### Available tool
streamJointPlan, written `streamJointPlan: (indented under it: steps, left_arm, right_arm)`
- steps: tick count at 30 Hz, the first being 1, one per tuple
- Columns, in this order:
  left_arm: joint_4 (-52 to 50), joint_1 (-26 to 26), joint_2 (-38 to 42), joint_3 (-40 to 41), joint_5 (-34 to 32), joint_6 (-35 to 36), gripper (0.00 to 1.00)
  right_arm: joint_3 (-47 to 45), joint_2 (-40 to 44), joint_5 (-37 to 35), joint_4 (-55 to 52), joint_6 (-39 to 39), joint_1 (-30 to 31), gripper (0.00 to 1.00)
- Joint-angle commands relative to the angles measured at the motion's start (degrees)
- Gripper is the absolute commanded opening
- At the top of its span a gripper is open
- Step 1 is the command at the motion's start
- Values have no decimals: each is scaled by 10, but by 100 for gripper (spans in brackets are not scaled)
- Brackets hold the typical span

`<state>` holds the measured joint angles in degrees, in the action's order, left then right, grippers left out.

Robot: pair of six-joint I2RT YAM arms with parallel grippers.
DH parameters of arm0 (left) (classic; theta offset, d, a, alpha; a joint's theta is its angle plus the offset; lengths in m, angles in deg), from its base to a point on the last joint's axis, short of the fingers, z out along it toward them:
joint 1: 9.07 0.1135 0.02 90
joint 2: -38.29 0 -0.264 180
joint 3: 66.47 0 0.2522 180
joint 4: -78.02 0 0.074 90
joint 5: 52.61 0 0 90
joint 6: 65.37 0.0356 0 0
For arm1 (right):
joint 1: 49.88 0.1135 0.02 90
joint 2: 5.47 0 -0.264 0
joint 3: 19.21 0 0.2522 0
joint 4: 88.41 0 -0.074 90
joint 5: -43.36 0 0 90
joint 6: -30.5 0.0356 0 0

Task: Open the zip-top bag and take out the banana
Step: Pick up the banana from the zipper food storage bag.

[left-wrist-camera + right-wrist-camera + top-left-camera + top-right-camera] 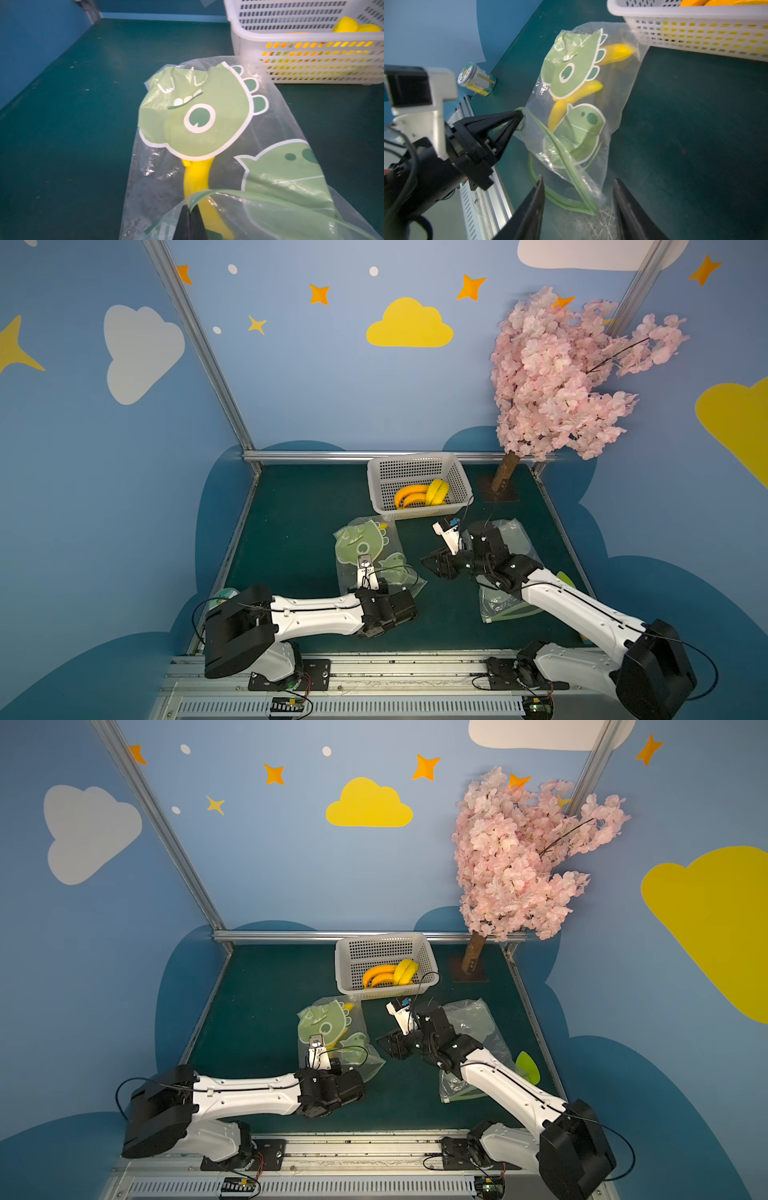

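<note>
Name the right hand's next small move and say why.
Probably ease the open right hand forward into the mouth of the zip-top bag, toward the banana. The left hand pinches one green zip strip, the strips look parted, and the banana lies inside.

Blue cloud-and-star walls (332, 385), dark green tabletop (299, 531), pink blossom tree (552, 377)

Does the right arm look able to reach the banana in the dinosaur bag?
Probably yes: the right arm has open jaws at the gaping mouth of the bag, whose lip the left jaws pinch; nothing blocks the banana.
</note>
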<state>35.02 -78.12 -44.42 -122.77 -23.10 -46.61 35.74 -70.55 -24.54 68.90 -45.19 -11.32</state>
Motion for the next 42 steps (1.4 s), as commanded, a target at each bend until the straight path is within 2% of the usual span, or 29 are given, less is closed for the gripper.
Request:
streamJointPlan:
  steps: [1, 6, 9, 14, 22, 27, 36, 42]
  left_arm:
    - [164, 0, 20, 24, 29, 118, 3]
    - [195, 5, 16, 32, 44, 135, 3]
    - [220, 6, 16, 33, 51, 148, 3]
    - [228, 7, 27, 46, 54, 152, 3]
    - [231, 7, 51, 82, 63, 137, 3]
    - [242, 7, 63, 93, 65, 140, 3]
    - [305, 7, 79, 113, 87, 183, 3]
    - [320, 7, 97, 137, 100, 183, 3]
  right_arm:
    - [-42, 57, -26, -25, 27, 13, 51]
    - [-119, 139, -41, 39, 53, 42, 45]
    - [-151, 132, -47, 80, 69, 74, 40]
    - [-150, 61, -60, 117, 22, 124, 40]
    - [-89, -57, -59, 136, -36, 125, 42]
    - [-47, -124, -47, 151, -27, 126, 42]
    - [-30, -210, -44, 221, 7, 145, 39]
    - [15, -270, -41, 225, -25, 152, 40]
